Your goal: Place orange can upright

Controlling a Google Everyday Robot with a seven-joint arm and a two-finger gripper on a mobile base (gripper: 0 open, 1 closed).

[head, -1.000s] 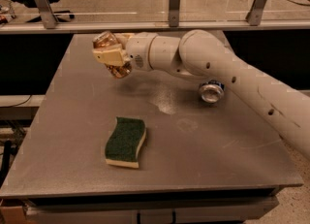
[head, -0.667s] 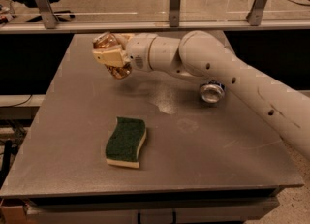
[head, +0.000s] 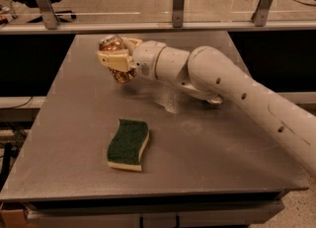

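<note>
We see the gripper (head: pixel 115 60) closed on the orange can (head: pixel 111 44), its beige fingers (head: pixel 117 62) clamped across the can's middle. The can is towards the far left corner of the desk (head: pixel 222 153), its top leaning slightly left. We cannot tell whether its base touches the surface. The white arm (head: pixel 217 81) runs from there across the desk and leaves over the right edge. A green sponge (head: pixel 128 144) with a pale underside lies flat nearer the front edge, well apart from the can. Metal posts (head: pixel 178 2) stand along the far edge.
</note>
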